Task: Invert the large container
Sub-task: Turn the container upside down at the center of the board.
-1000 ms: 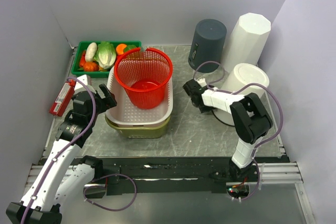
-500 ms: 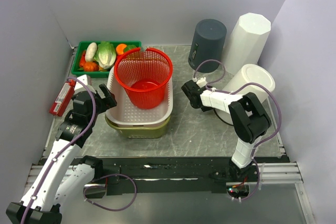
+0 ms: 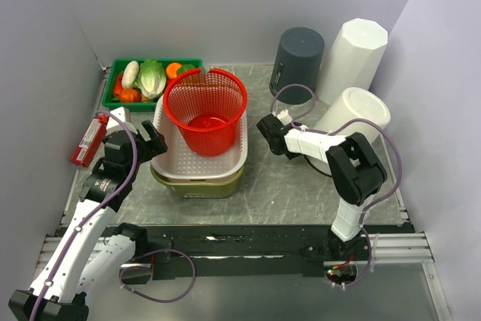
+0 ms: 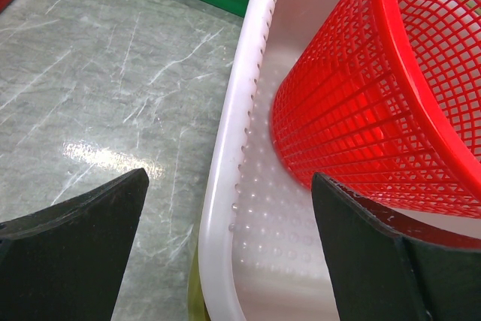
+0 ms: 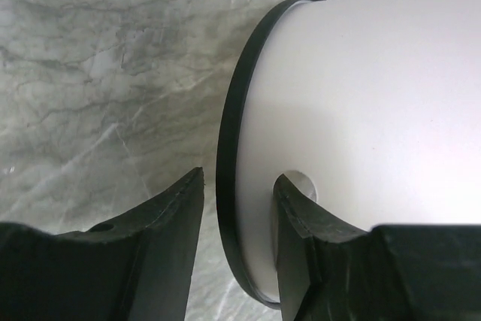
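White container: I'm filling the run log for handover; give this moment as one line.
white container: tilted, not inverted | right tool: part open at its rim | left tool: open by white basket

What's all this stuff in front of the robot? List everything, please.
tray: 1, green, back left, holds vegetables
basket: 1, red mesh, in white tub
white tub: 1, white, left of centre
olive tub: 1, olive, under white tub
grey bin: 1, dark grey, back
tall container: 1, white, back right
white bin: 1, white, black rim, right, tilted
box: 1, red, left edge
left gripper: 1, black, open
right gripper: 1, black, part open at white bin's rim
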Controlling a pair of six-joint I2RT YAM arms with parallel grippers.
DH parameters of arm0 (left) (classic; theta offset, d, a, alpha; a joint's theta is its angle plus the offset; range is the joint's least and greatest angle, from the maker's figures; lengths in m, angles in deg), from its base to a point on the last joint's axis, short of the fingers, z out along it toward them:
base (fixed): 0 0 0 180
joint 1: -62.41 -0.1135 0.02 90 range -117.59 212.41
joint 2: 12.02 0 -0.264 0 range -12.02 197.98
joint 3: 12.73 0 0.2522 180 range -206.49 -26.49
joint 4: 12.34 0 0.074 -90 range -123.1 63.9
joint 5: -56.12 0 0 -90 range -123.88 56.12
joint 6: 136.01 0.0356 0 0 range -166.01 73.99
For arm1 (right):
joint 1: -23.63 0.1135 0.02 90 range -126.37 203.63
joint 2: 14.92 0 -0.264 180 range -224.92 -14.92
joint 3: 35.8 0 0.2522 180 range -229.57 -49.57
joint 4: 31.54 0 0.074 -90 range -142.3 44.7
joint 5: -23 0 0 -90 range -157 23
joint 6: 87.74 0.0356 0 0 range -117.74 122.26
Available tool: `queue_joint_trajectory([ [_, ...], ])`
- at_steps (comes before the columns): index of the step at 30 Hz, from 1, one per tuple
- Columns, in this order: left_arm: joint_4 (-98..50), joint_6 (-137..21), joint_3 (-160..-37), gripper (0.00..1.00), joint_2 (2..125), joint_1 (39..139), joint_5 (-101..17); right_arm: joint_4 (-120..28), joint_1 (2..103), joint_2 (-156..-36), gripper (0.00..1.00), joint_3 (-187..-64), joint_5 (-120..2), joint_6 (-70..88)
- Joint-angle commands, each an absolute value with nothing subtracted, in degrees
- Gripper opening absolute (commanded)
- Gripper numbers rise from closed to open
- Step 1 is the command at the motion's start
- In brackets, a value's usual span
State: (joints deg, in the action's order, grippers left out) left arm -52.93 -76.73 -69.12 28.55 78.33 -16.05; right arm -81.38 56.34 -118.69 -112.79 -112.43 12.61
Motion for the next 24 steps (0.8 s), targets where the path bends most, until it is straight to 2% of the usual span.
queue_joint_trajectory([
  [1, -50.97, -76.34, -69.73, 0.96, 28.14, 78.14, -16.74, -77.03, 58.34, -114.76, 0.47, -112.85, -113.05, 8.5],
  [5, -50.97, -76.51, -69.56, 0.96, 27.7, 78.14, -16.21, -77.21, 60.01, -115.64, 0.48, -113.55, -109.64, 9.12],
  [12, -50.89, -76.43, -69.56, 0.96, 27.53, 78.14, -16.12, -85.73, 62.21, -117.14, 0.48, -115.31, -123.33, 18.34],
  [16, -50.8, -76.42, -69.56, 0.96, 27.97, 78.14, -16.74, -79.84, 61.95, -113.19, 0.49, -112.06, -124.12, 15.89],
  [24, -50.97, -76.51, -69.56, 0.96, 27.7, 78.14, -16.39, -79.67, 62.04, -116.08, 0.49, -112.76, -120.44, 15.89],
])
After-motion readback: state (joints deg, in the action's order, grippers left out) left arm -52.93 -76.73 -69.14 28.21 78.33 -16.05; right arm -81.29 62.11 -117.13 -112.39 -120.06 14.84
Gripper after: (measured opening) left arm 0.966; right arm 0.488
